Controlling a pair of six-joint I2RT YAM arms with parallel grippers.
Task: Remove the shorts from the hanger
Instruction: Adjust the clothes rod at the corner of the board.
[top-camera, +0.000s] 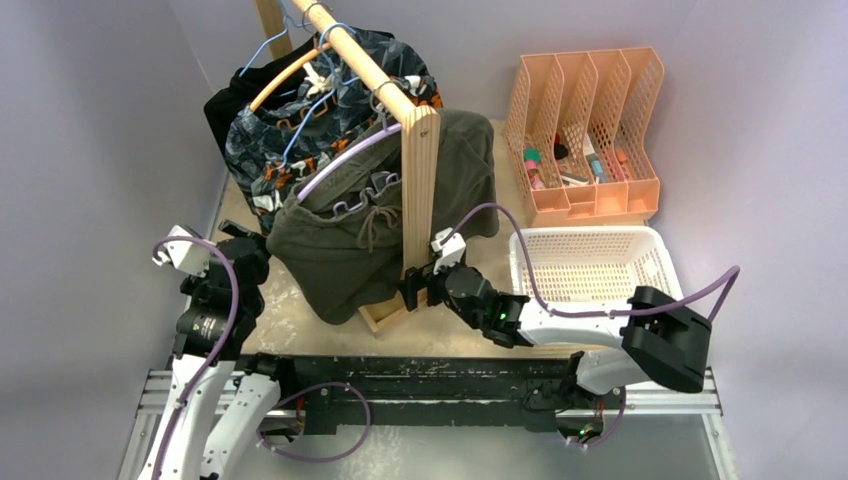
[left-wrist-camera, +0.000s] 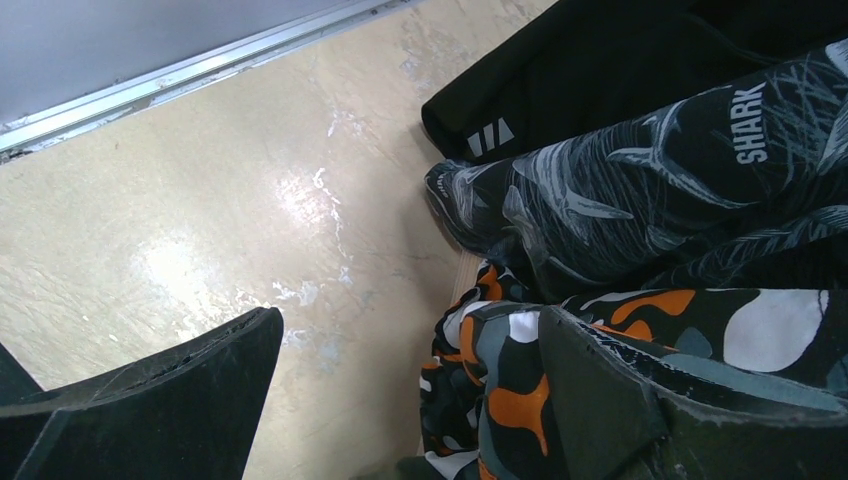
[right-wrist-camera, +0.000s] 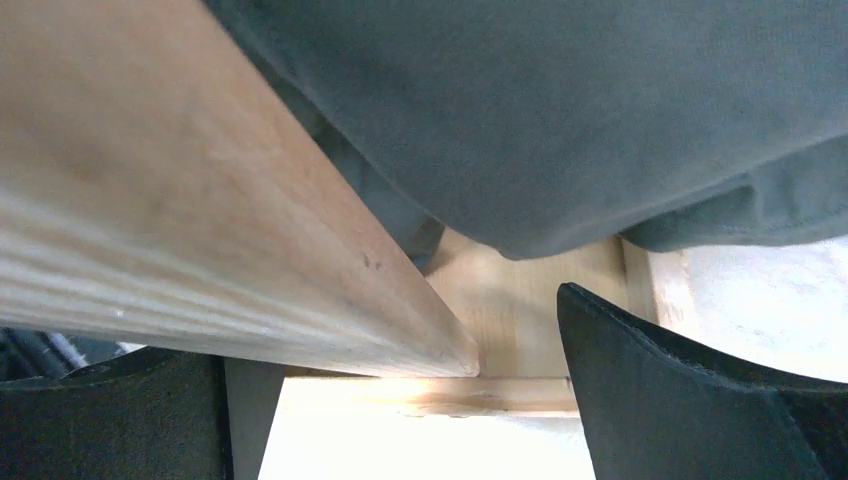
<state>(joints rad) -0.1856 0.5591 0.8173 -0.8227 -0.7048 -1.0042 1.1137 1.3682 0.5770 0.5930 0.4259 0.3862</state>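
Only the top view shows all four pairs on hangers on the wooden rack (top-camera: 420, 180): black shorts (top-camera: 222, 100), navy shorts (top-camera: 255, 135), camo shorts (top-camera: 272, 185) and olive shorts (top-camera: 335, 255). The left wrist view shows the camo shorts touching one finger (left-wrist-camera: 600, 400) of the released left claw (left-wrist-camera: 410, 330). The right wrist view shows the right claw (right-wrist-camera: 400, 350), also released, at the rack's post, with the olive shorts just beyond.

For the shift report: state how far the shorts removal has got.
Done: nothing; black shorts, navy printed shorts, camo shorts and olive shorts all hang on the rack. In hand: nothing; left gripper open beside the camo shorts, right gripper open by the wooden post. Left: all four.
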